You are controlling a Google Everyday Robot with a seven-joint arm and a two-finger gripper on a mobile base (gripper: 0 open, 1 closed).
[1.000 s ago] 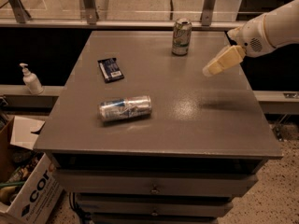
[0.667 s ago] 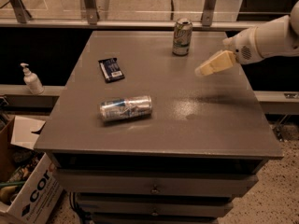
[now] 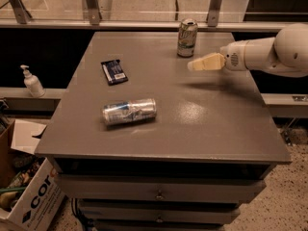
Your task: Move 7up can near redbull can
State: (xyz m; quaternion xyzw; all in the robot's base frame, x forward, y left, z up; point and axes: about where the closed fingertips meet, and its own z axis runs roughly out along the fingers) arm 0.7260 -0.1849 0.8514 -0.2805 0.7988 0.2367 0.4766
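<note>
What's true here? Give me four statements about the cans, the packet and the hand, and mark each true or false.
1. The 7up can stands upright near the table's far edge. True.
2. The redbull can stands upright. False: it lies on its side.
3. The hand grips the 7up can. False: it hangs over the table just in front of that can, apart from it.
4. The dark blue packet lies flat, farther back than the redbull can. True.

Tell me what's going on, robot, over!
Gripper in the air beside the 7up can, not touching. 7up can upright at back; redbull can on its side near front. Nothing between them.
</note>
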